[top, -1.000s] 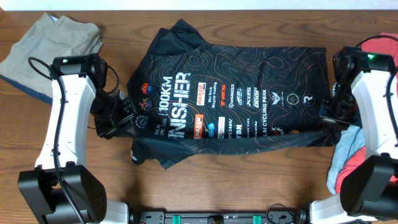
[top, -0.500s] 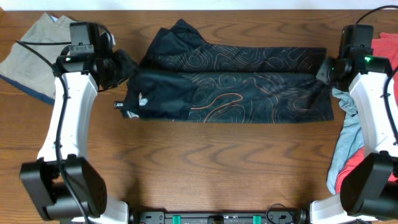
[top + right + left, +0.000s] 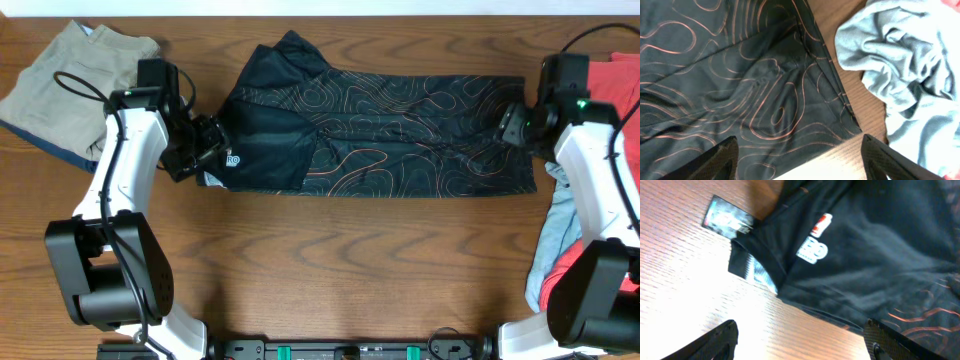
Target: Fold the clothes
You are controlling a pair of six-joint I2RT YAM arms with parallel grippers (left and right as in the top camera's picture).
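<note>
The black jersey (image 3: 380, 135) lies folded in half as a long band across the far middle of the table, orange contour lines facing up. My left gripper (image 3: 208, 142) hovers open at its left end, over a sleeve with a small white logo (image 3: 812, 252) and a label (image 3: 729, 218); nothing sits between the fingers (image 3: 715, 341). My right gripper (image 3: 512, 122) is open at the jersey's right end, above its corner (image 3: 830, 115), also holding nothing. A pale blue-grey garment (image 3: 905, 65) lies just right of that corner. A red garment (image 3: 615, 80) is at the far right.
A khaki garment (image 3: 75, 80) lies bunched at the far left corner. The pale blue-grey garment (image 3: 560, 215) and more red cloth (image 3: 578, 268) pile along the right edge beside my right arm. Bare wood (image 3: 350, 270) spans the front of the table.
The jersey's near half was carried over onto the far half, hiding the white lettering. Both grippers then opened and let go of the cloth.
</note>
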